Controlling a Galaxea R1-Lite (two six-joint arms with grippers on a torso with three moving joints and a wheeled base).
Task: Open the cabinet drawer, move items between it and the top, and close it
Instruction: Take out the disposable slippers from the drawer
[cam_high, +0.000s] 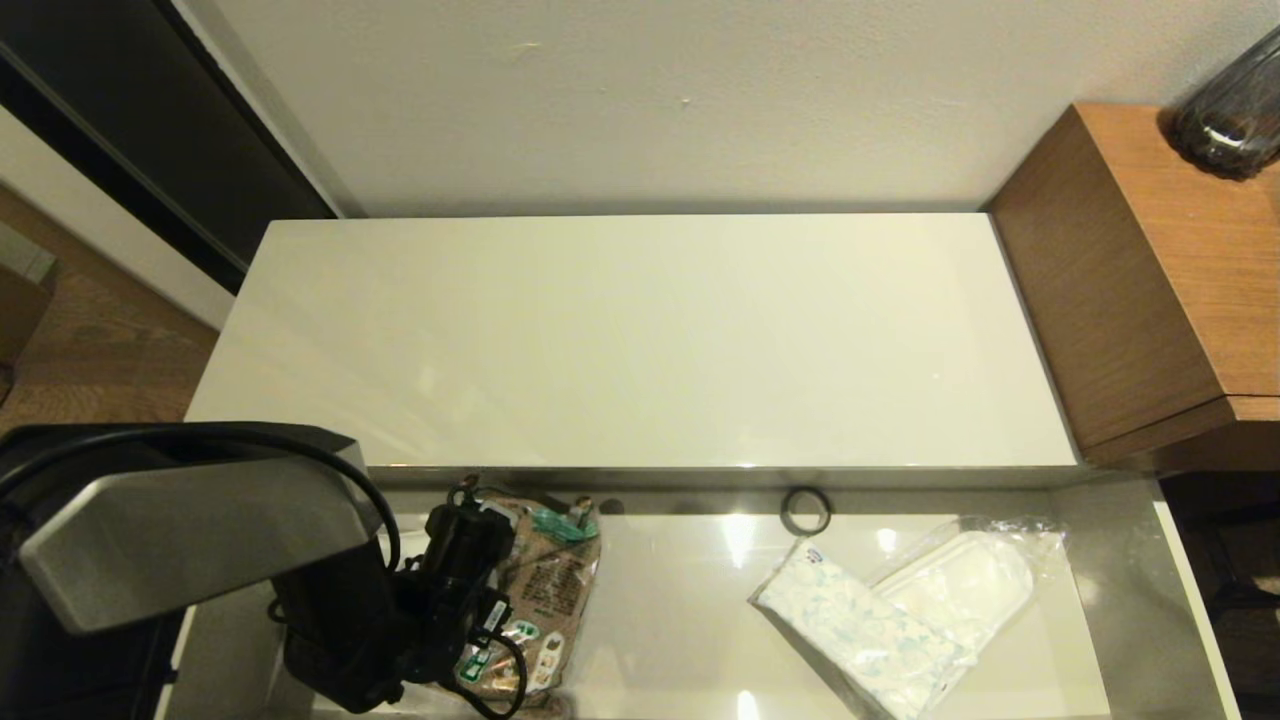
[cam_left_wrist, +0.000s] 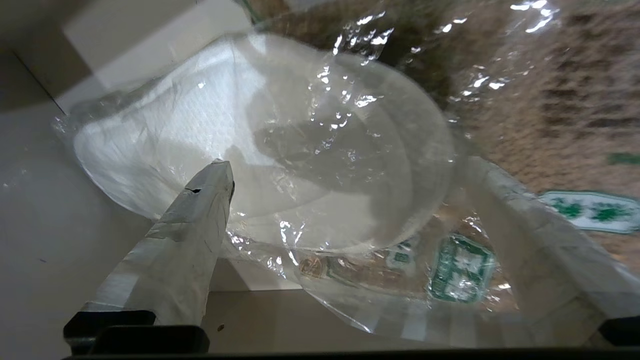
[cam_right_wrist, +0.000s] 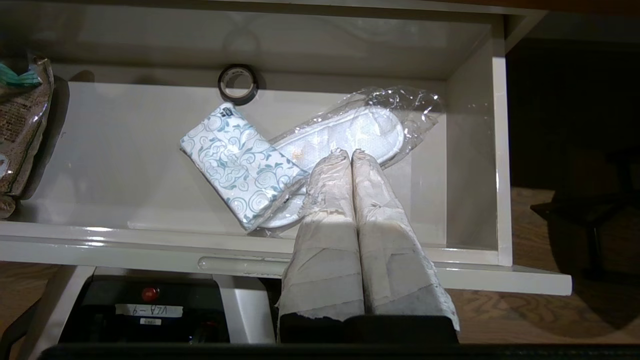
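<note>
With the cabinet drawer (cam_high: 1110, 560) open, the spread left gripper (cam_left_wrist: 350, 210) hovers over wrapped slippers (cam_left_wrist: 260, 145) at seven o'clock; next, close and lift.

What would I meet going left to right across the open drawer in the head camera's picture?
Left pincer over the brown printed packet → small dark ring → tissue pack → bagged slippers.

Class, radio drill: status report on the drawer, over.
Left tool open over bagged slipper on brown packet. Right tool shut, parked above open drawer.
</note>
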